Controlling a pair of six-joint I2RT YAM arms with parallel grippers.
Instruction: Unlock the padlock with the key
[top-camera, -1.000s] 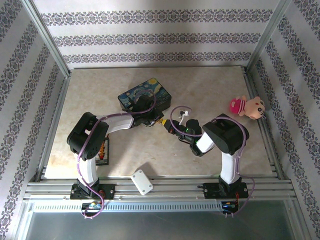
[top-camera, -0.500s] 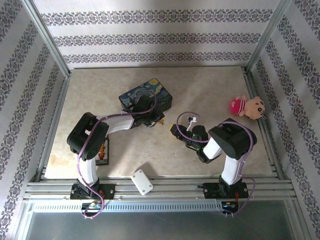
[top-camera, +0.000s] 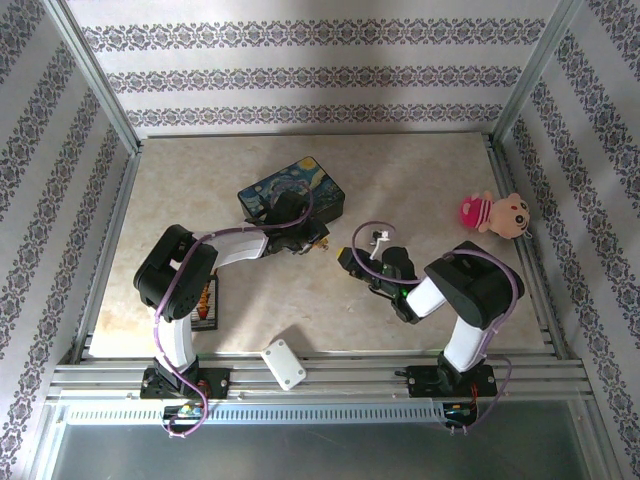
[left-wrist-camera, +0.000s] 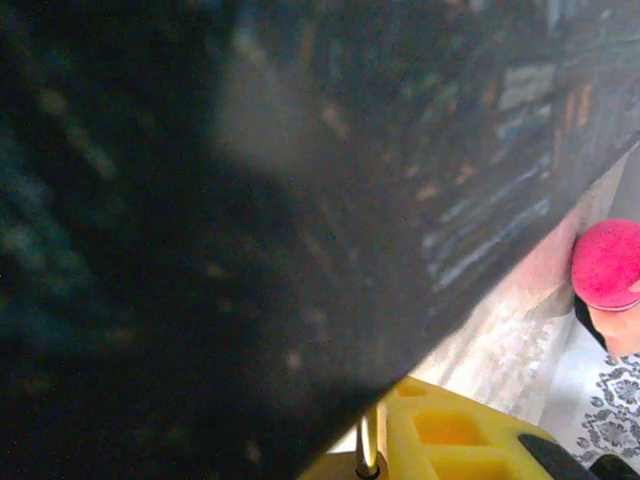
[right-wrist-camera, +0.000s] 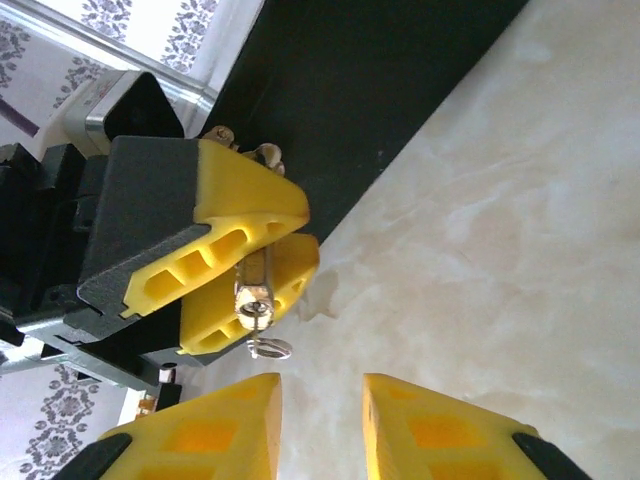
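My left gripper (top-camera: 318, 241) sits at the near side of the starry-night box (top-camera: 300, 185), shut on the small brass padlock (right-wrist-camera: 252, 285). In the right wrist view its yellow fingers (right-wrist-camera: 250, 200) clamp the padlock body from both sides. A tiny silver key (right-wrist-camera: 266, 345) with a wire ring sticks out of the lock's lower end; no string shows. My right gripper (right-wrist-camera: 322, 420) is open a short way in front of the key, with nothing between its fingers; it also shows from above (top-camera: 347, 260). In the left wrist view a thin metal rod (left-wrist-camera: 367, 445) runs beside a yellow finger (left-wrist-camera: 450, 440).
The dark side of the box (left-wrist-camera: 250, 200) looms close to the left wrist camera. A pink plush doll (top-camera: 495, 213) lies at the right. A white block (top-camera: 283, 363) sits near the front edge, and a black-and-orange striped bar (top-camera: 206, 300) lies by the left arm.
My right gripper has drawn back from the left gripper and the padlock, toward the right and nearer the front. The key stays in the lock. The left arm has hardly moved.
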